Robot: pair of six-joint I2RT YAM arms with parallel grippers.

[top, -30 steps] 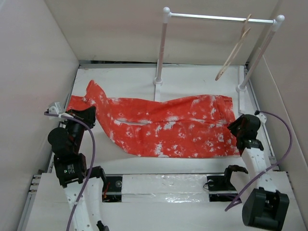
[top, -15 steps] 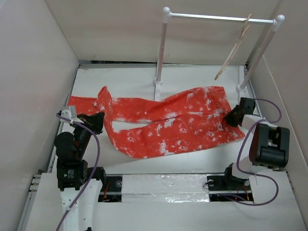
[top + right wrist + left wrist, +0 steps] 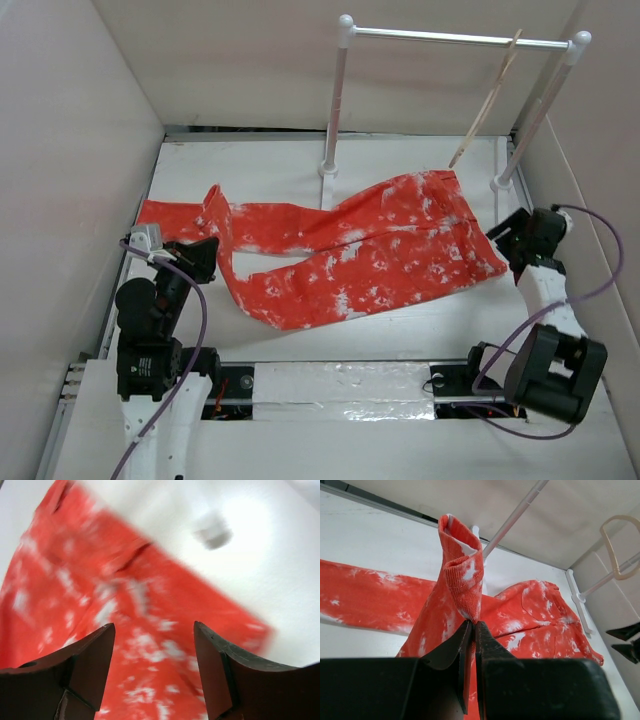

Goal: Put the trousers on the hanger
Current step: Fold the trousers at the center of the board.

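The orange-red trousers [image 3: 370, 250] lie spread across the table, waist at the right, legs running left. My left gripper [image 3: 205, 255] is shut on a fold of one leg, which stands up from its tips in the left wrist view [image 3: 462, 575]. My right gripper [image 3: 505, 238] is open and empty, just off the waist's right corner. Its wrist view shows blurred trousers cloth [image 3: 100, 580] below the spread fingers. The beige hanger [image 3: 490, 95] hangs on the rail at the back right, apart from both grippers. It also shows in the left wrist view [image 3: 606, 545].
The white two-post rail stand [image 3: 450, 38] stands at the back, its feet on the table behind the trousers. High pale walls close in the left, back and right sides. The right arm's cable loops near the right wall [image 3: 600, 270].
The waist end of the trousers has slid toward the back. My right arm shifted a little toward the back and right. My left gripper drew the pinched leg slightly rightward.
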